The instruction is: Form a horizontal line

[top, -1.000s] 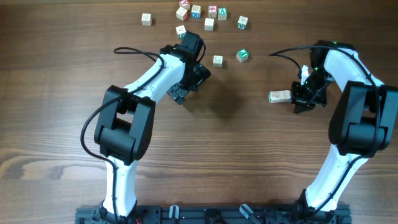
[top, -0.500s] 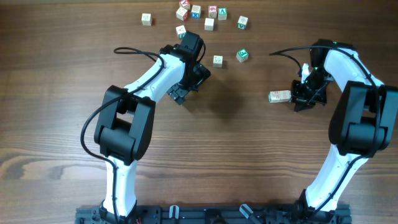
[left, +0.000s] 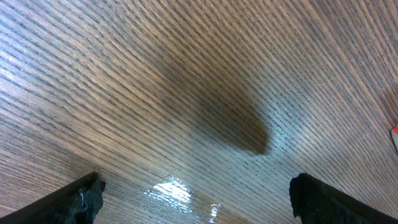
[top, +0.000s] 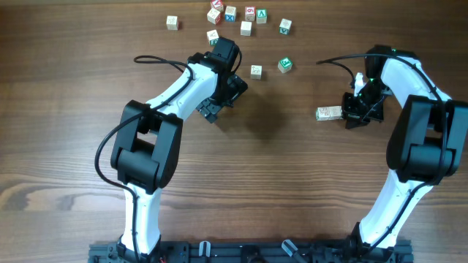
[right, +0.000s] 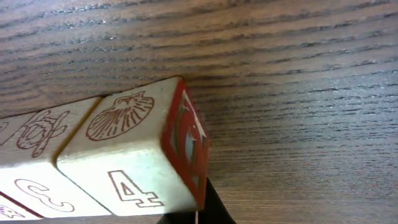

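The horizontal line [top: 328,113] is a short bar of pale wooden cubes lying side by side at the right of the table. In the right wrist view it [right: 124,155] shows a shell mark, a "4" and a red-framed end face. My right gripper [top: 349,115] is shut, and its closed tips [right: 198,214] touch the bar's right end cube. My left gripper [top: 224,101] is open and empty over bare wood at centre left, with both fingertips at the lower edge of its wrist view [left: 199,196].
Several loose cubes with coloured symbols lie scattered at the back, among them a green one [top: 285,65], a pale one [top: 256,71] and a lone one [top: 172,23]. A red corner shows at the right edge of the left wrist view [left: 394,132].
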Tool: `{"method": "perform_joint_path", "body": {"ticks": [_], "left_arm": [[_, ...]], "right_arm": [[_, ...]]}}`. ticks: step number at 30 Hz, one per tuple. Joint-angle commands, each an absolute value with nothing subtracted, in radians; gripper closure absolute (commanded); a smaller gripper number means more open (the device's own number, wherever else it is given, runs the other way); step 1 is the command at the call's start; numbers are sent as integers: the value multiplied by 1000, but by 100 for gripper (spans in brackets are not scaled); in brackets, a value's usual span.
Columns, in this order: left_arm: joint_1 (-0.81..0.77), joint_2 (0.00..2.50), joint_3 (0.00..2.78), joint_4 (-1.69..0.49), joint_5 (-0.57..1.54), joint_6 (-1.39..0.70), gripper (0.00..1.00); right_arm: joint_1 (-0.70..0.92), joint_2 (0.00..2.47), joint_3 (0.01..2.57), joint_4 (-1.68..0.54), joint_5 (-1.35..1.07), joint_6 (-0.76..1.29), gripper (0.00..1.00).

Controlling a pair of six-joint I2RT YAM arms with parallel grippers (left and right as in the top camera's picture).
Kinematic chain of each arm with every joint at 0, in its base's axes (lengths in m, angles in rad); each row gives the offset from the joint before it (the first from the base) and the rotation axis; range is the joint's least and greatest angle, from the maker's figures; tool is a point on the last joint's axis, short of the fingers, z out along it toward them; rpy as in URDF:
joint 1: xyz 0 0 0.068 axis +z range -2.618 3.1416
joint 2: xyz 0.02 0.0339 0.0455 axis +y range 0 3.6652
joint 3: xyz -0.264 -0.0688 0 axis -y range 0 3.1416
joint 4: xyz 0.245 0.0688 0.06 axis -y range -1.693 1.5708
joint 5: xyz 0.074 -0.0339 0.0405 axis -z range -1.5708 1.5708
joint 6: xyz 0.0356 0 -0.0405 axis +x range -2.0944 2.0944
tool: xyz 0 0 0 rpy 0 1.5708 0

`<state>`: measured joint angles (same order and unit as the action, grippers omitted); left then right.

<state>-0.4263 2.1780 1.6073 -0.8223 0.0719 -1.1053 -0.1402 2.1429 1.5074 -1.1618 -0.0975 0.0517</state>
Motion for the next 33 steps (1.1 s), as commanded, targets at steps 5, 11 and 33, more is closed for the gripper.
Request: {"method": "perform_joint_path", "body": {"ticks": [5,11,33], "left_arm": [[-430,2179,1586,-810,54,-1108,0],[-430,2179,1586,-808,54,-1108,0],[-430,2179,1586,-807,54,-1107,0]], "right_arm": [[-138,2156,1504,-1161,-158,63,96],[-138,2156,1504,-1242,7,163,95],[-138,2156,1504,-983,12,83,96]]}}
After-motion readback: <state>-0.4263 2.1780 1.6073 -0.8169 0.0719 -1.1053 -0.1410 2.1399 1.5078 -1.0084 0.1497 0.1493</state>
